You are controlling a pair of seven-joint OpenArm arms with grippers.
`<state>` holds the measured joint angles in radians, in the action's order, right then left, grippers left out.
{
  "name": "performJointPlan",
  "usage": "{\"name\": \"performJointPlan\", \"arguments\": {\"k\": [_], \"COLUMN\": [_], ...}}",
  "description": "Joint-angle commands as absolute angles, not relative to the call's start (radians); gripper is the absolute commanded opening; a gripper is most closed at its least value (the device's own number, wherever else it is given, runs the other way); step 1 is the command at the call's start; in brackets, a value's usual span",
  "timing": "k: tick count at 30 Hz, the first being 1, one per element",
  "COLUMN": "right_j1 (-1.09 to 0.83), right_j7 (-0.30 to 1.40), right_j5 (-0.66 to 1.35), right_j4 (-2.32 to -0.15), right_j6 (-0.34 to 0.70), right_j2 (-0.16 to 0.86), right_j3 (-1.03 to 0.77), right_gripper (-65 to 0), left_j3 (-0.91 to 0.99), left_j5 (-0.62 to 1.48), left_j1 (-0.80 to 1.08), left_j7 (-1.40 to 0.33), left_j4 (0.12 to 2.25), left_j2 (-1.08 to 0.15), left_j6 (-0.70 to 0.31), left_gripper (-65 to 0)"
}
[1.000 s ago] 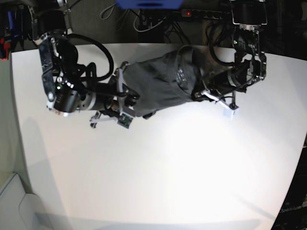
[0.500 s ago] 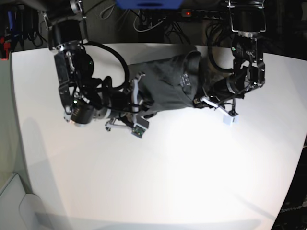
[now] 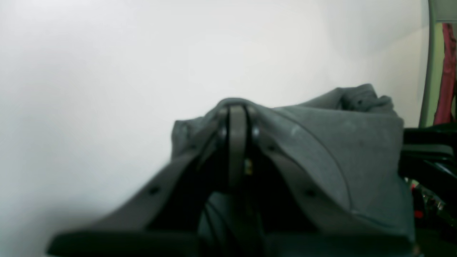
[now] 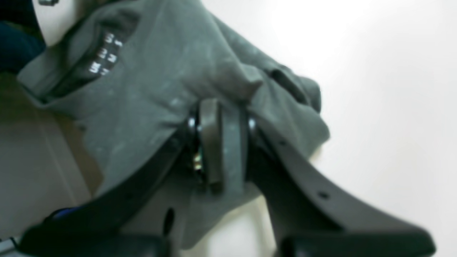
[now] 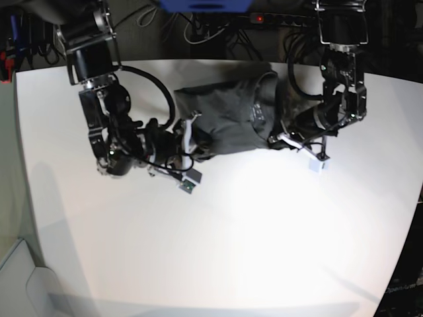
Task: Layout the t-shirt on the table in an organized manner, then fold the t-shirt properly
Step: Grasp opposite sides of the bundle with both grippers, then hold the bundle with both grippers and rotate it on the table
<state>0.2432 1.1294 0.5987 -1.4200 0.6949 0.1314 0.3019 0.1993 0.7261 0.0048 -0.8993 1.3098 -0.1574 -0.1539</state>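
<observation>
The dark grey t-shirt [image 5: 228, 115] lies bunched at the back of the white table [image 5: 231, 231], stretched between my two grippers. On the base view's right, my left gripper [image 5: 272, 140] is shut on the shirt's near right edge; in the left wrist view its closed fingertips [image 3: 237, 114] sit under a fold of t-shirt [image 3: 339, 142]. On the base view's left, my right gripper [image 5: 192, 135] pinches the other end. The right wrist view shows that gripper [image 4: 221, 117] clamped on the t-shirt [image 4: 160, 82], with white print by the collar [image 4: 103, 53].
A power strip [image 5: 277, 20] and cables lie behind the table's far edge, beside a blue object [image 5: 205, 5]. A green post and a red item [image 3: 448, 71] stand past the table in the left wrist view. Bare white table [image 4: 375, 71] spreads toward the front.
My right gripper has moved toward my left gripper with its end of the shirt, bunching the cloth shorter. The left gripper has shifted only slightly.
</observation>
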Motion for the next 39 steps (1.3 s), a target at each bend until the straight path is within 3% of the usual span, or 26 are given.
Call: {"name": "performJointPlan", "arguments": {"k": [1,9,19,30,39], "right_j1": [0.265,0.245,0.249,0.143,0.073], "right_j7": [1.109,1.076,1.017,1.107,1.058], "right_j5": [0.607,0.604,0.604,0.608,0.605], "right_j4": [-1.434,-1.434,-1.374,-1.805,-1.693], "right_j6": [0.698,0.698,0.698,0.698,0.698], "right_j2": [0.142,0.203,0.203,0.226,0.213], "right_j3": [0.309,0.39,0.449,0.398,0.404], "right_gripper": [-56.1,-56.1,-56.2,-56.2,-56.2], "left_j3": [0.202,0.202,0.202,0.202,0.202], "left_j5": [0.656,0.656,0.656,0.656,0.656], "left_j1": [0.007,-0.021,-0.039,-0.041,-0.042], "left_j7": [-0.918,-0.918,-0.917,-0.917,-0.917], "left_j4": [1.299,1.247,1.242,1.242,1.244], "left_j2": [-0.182,-0.189,-0.189,-0.189,-0.189], "left_j6": [-0.119,-0.119,-0.119,-0.119,-0.119], "left_gripper": [-63.7,-63.7,-63.7,-63.7,-63.7]}}
